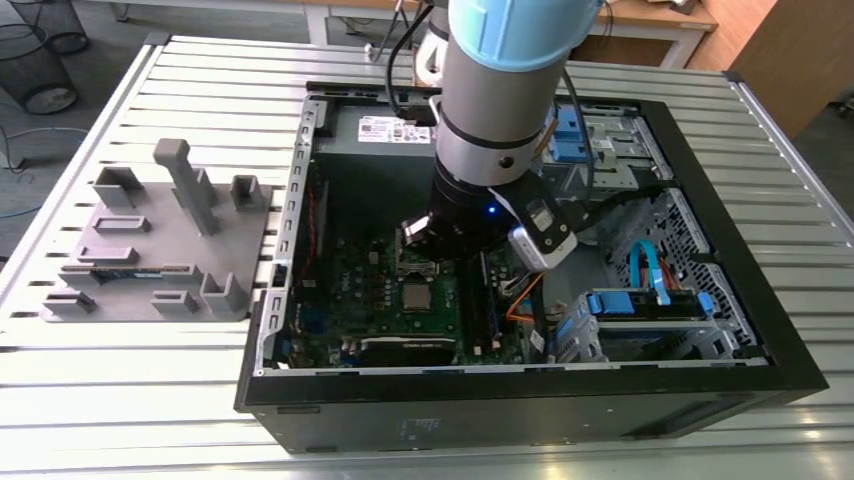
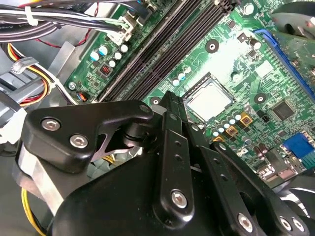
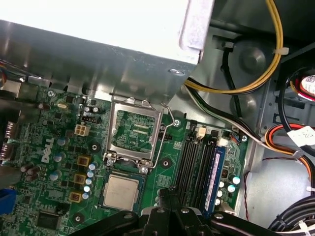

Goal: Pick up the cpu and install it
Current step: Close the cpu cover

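Exterior view, upper centre: white sticker w/ dark print on grey power supply, too small to read. First wrist view: white logo printed sideways on green motherboard, near the yellow parts. White tag on red-orange wires, illegible. No legible print on cpu top.

Arm vertical, wrist directly above the gripper; black fingers pressed together, holding nothing.
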